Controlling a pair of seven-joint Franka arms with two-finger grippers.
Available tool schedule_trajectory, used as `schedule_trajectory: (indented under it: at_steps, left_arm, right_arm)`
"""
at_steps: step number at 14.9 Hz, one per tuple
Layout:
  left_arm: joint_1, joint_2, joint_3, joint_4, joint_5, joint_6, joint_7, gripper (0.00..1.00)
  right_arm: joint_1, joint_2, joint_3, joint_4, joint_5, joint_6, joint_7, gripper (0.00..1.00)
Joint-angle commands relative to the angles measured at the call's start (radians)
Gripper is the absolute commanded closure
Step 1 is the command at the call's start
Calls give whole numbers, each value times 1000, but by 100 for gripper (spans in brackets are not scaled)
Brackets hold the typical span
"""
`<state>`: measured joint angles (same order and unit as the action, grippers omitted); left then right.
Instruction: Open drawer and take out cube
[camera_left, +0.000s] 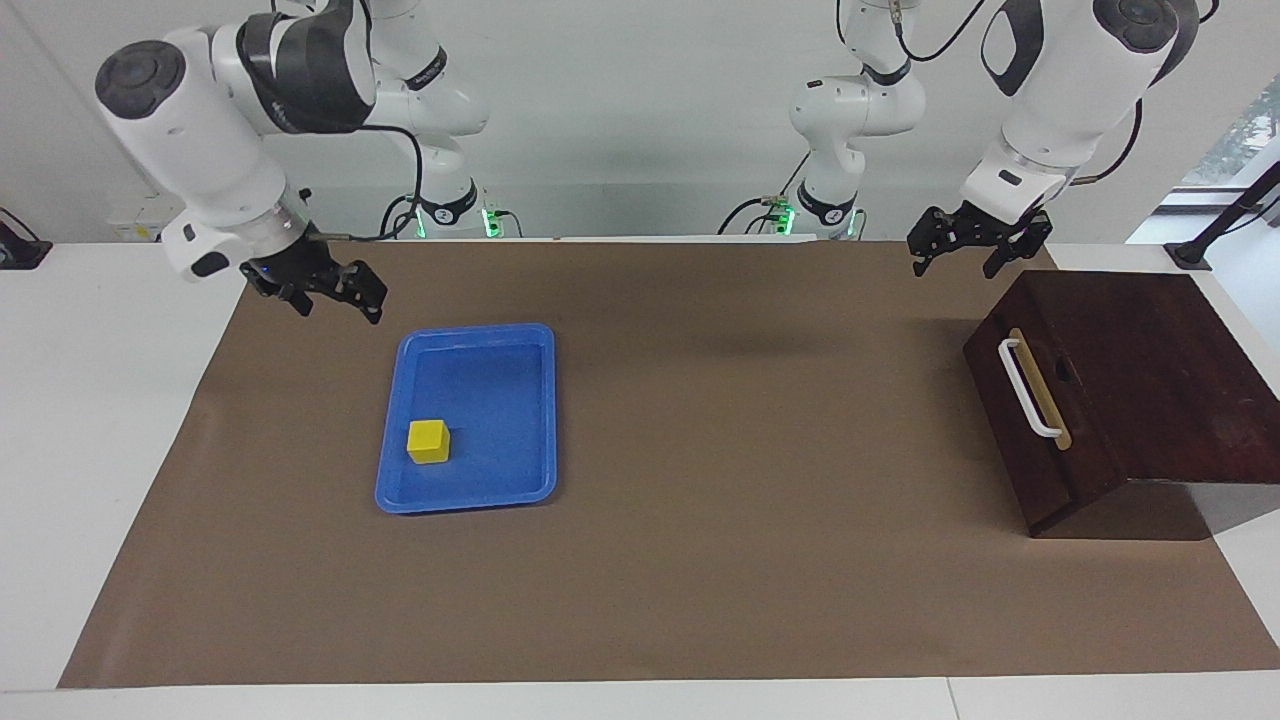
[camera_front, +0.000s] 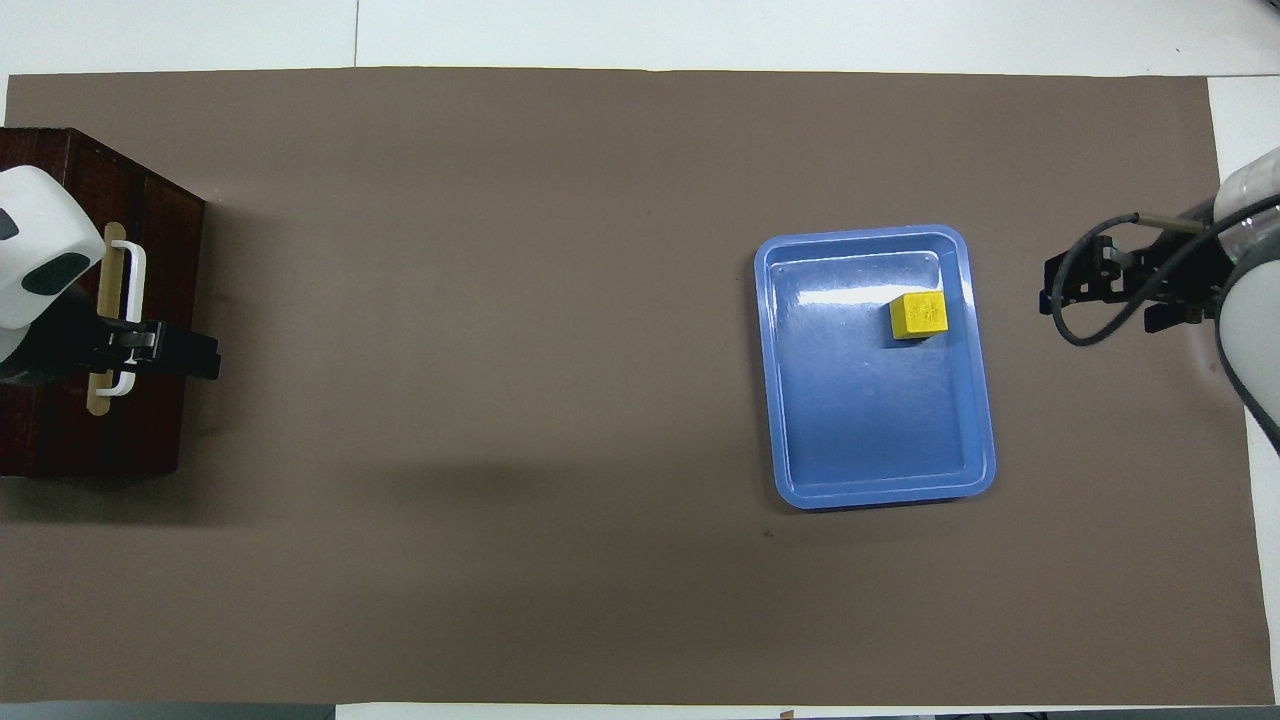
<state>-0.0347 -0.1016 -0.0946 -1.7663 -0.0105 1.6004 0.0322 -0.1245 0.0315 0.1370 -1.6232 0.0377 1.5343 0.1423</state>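
The dark wooden box (camera_left: 1150, 380) stands at the left arm's end of the table. Its drawer (camera_left: 1045, 450) is shut, with the white bar handle (camera_left: 1030, 390) on the front. The box also shows in the overhead view (camera_front: 150, 220). The yellow cube (camera_left: 428, 441) lies in the blue tray (camera_left: 470, 500), also seen from overhead: cube (camera_front: 919, 315), tray (camera_front: 880, 495). My left gripper (camera_left: 957, 265) is open and empty, raised near the box's front, not touching the handle. My right gripper (camera_left: 338, 308) is open and empty, raised beside the tray toward the right arm's end.
A brown mat (camera_left: 700, 560) covers most of the white table. The tray sits on it toward the right arm's end. The box sits at the mat's edge at the left arm's end, with its front toward the middle of the table.
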Motion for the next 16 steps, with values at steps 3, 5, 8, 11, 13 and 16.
schedule_trajectory:
  at_steps: [3, 5, 8, 11, 13, 16]
  left_arm:
    - [-11, -24, 9, -18, -16, -14, 34, 0]
    - [-11, -24, 9, -18, -16, -20, 28, 0]
    - [-18, -24, 10, -16, -16, -24, 18, 0]
    - [-2, -24, 16, -15, -16, -19, 20, 0]
    - [2, -23, 19, -15, -14, -19, 20, 0]
    - [-1, -24, 19, -15, -14, -19, 20, 0]
  right_arm:
    - [40, -87, -7, -35, -44, -106, -135, 0]
    - [100, -87, -60, -47, -53, -95, -115, 0]
    - [117, -76, -102, -44, -52, -22, -98, 0]
    - [115, -61, -116, -17, -50, -23, -99, 0]
    - [106, -61, -113, -18, -52, -34, -101, 0]
    - [103, -67, -109, -21, -53, -42, -99, 0]
